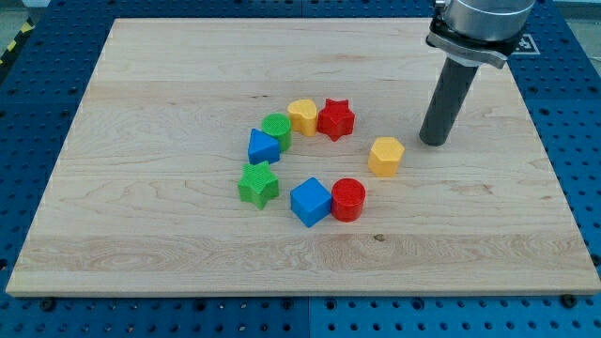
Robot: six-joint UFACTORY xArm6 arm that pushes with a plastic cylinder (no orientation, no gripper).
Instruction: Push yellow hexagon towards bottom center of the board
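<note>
The yellow hexagon (386, 156) lies alone right of the board's middle. My tip (433, 141) rests on the board just to the hexagon's upper right, a small gap away and not touching it. A second yellow block (302, 115) sits in the cluster to the left, between a green round block (276, 129) and a red star (335, 118).
A blue block (263, 145) and a green star (258, 183) lie at the cluster's left. A blue cube (311, 201) and a red cylinder (348, 199) touch below the hexagon's left. The wooden board (141, 253) sits on a blue perforated table.
</note>
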